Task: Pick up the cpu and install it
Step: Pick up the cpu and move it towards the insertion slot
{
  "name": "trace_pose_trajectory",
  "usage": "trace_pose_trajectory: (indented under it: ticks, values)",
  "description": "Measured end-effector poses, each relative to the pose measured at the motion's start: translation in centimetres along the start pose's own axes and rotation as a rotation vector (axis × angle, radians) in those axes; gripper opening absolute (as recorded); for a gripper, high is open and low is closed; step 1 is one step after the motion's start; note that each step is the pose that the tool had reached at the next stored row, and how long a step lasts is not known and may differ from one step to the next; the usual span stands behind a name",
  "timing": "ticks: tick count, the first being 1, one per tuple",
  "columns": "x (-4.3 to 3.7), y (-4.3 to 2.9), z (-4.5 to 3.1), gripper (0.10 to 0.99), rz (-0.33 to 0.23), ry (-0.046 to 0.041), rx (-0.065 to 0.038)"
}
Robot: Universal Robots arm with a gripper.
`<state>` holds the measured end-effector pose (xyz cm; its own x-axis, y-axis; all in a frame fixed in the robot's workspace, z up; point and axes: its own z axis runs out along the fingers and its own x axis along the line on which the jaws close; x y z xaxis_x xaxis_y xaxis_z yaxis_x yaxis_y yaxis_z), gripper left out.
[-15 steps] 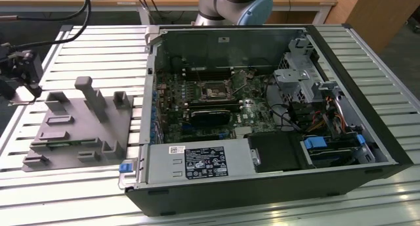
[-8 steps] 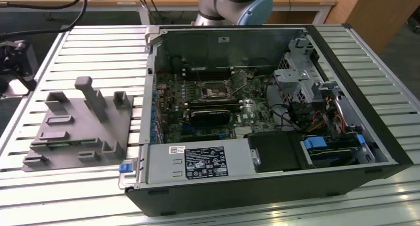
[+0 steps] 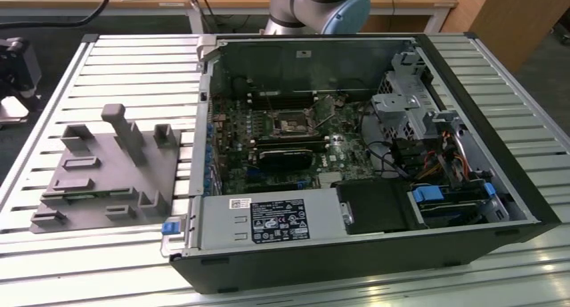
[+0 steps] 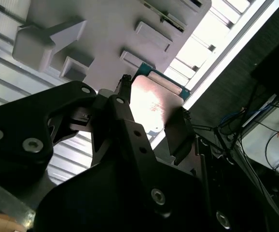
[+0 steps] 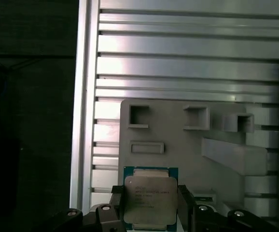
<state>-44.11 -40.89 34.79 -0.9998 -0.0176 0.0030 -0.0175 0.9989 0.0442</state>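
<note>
Black fingers [image 5: 116, 203] of the gripper [image 5: 150, 208] come first in both wrist views, and they are closed on the cpu [image 5: 149, 198], one finger on each of two opposite edges. Its silvery top faces the first wrist camera and a green border shows around it; the other side is turned away, so I cannot see it. I judge that this hold is chosen on purpose: only the edges are pressed, the contact side is not touched, and the chip sits square between the fingers, so its orientation is fixed in the hand.

Beyond the cpu, well below the hand, lies the grey tray [image 5: 178, 145] with its pockets and raised blocks. The chip is apart from it, in the air, so the pick seems done and the installing is not yet done. Under the tray is the slatted metal table [image 5: 178, 58].

Farther from the hand, in the exterior view, the open case [image 3: 356, 270] lies on its side just beside the tray. The socket [image 3: 292, 123] sits deep on the board [image 3: 233, 140], with the case walls all around. A black card [image 3: 285, 159] lies just beside the socket, and a metal drive cage [image 3: 401, 110] and a bundle of cables [image 3: 392, 157] stand near on another side. These I judge as the things that stand in the way, since they leave little room for the fingers around the socket. Whether the socket frame is open I cannot tell
</note>
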Motion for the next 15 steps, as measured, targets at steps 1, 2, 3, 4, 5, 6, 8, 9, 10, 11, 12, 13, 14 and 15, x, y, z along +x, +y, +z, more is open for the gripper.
trace_pose_trajectory:
  ticks: [1, 2, 3, 4, 5, 6, 8, 9, 10, 11, 12, 13, 14, 15]
  values:
    - [0.0, 0.02, -0.31, 0.529, 0.0, 0.0001, 0.0]
    - [0.0, 0.04, -0.63, 0.529, 0.0, 0.0002, 0.0]
    - [0.0, 0.06, -0.99, 0.529, 0.0, 0.0001, 0.0]
    - [0.0, 0.08, -1.33, 0.529, 0.0, 0.0001, 0.0]
    - [0.01, 0.09, -1.61, 0.529, 0.0, 0.0, 0.0]
    - [0.01, 0.11, -1.89, 0.529, 0.0, 0.0001, 0.0]
    - [0.01, 0.14, -2.46, 0.529, 0.0, 0.0, 0.0]
    - [0.01, 0.16, -2.76, 0.529, 0.0, 0.0002, 0.0]
    - [0.01, 0.18, -3.05, 0.529, 0.0, 0.0002, 0.0]
    - [0.01, 0.2, -3.37, 0.529, 0.0, 0.0, 0.0]
    - [0.01, 0.22, -3.67, 0.529, 0.0, -0.0001, 0.0]
    - [0.01, 0.24, -3.98, 0.529, 0.0, 0.0001, 0.0]
    - [0.01, 0.26, -4.29, 0.529, 0.001, 0.0001, 0.0]
    - [0.02, 0.28, -4.6, 0.529, 0.001, 0.0001, 0.0]
